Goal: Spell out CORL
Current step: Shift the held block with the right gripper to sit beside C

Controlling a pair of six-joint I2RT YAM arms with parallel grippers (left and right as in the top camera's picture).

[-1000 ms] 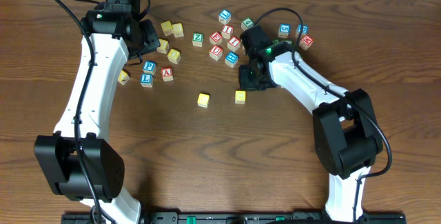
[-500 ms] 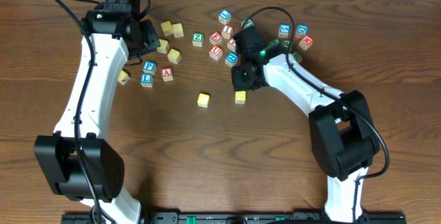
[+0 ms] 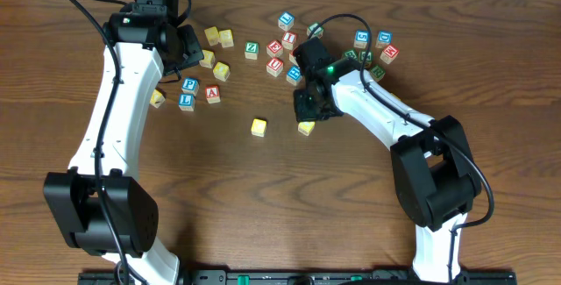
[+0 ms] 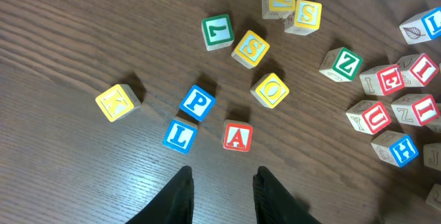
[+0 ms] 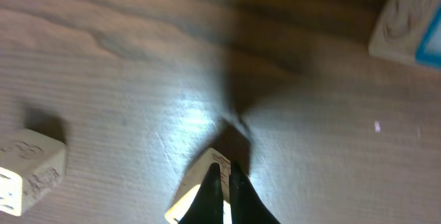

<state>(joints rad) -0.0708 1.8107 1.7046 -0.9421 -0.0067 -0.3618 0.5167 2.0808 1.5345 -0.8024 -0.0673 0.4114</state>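
Observation:
Two yellow-faced cubes lie apart in mid-table, one (image 3: 259, 126) on the left and one (image 3: 306, 128) on the right. My right gripper (image 3: 306, 118) is directly over the right one. In the right wrist view its shut fingertips (image 5: 224, 170) rest on top of that cube (image 5: 196, 193) without enclosing it. The blue L cube (image 4: 180, 135) sits just ahead of my left gripper (image 4: 222, 176), which is open with nothing between its fingers. In the overhead view the L cube (image 3: 186, 101) lies below the left gripper (image 3: 195, 55).
A blue P cube (image 4: 197, 102) and a red A cube (image 4: 237, 136) flank the L. Yellow K (image 4: 116, 103), O (image 4: 270, 89) and S (image 4: 250, 48) cubes lie nearby. Several more lettered cubes (image 3: 285, 53) cluster at the back between the arms.
My right gripper swung left and toward the front onto the right yellow cube, closing fully; the cube shifted slightly. The left arm has not moved.

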